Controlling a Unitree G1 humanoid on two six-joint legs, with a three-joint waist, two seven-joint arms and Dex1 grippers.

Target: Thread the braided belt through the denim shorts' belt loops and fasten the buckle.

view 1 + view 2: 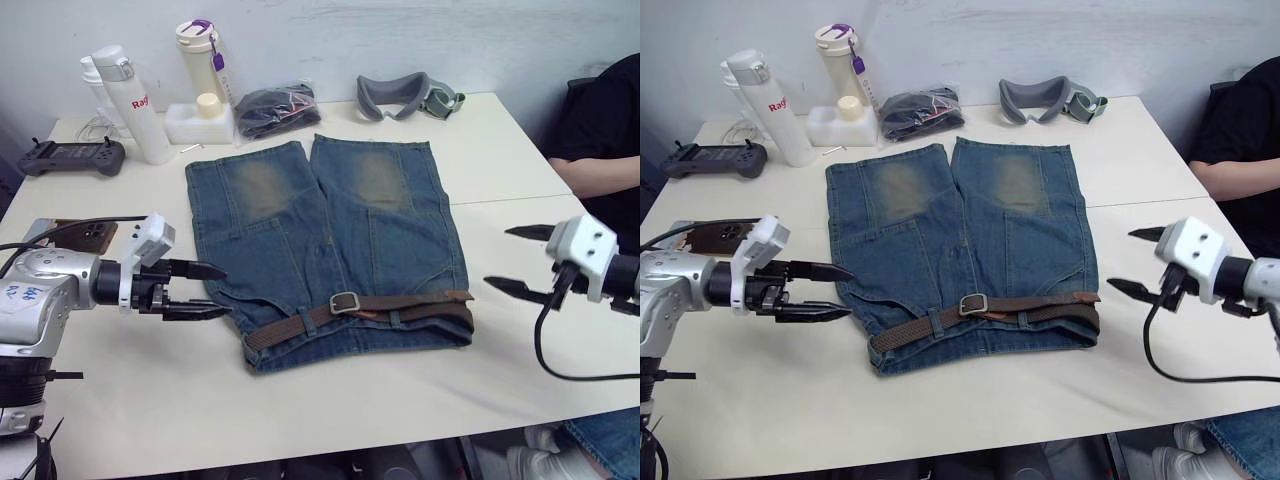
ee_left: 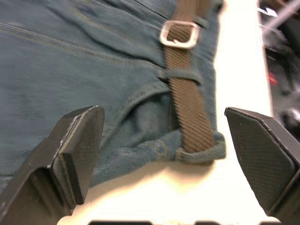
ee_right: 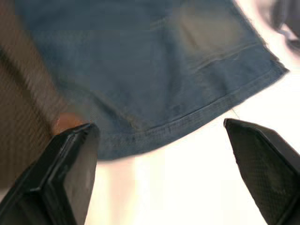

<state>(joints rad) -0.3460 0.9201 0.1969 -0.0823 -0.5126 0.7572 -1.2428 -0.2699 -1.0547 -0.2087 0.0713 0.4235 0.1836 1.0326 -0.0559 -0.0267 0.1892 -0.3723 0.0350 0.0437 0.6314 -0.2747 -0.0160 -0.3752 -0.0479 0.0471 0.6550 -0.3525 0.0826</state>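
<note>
Both claws, left & right, gape empty beside denim shorts; braided belt tip half-hidden.

Even, bright overhead light casts soft shadows on the table, which glares white in the blurred, out-of-focus right wrist view.

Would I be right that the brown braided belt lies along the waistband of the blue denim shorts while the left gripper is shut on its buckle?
Not quite: the left gripper is open and apart from the silver metal buckle, as the left eye view shows. The brown braided belt does lie along the blue denim shorts' waistband.
</note>
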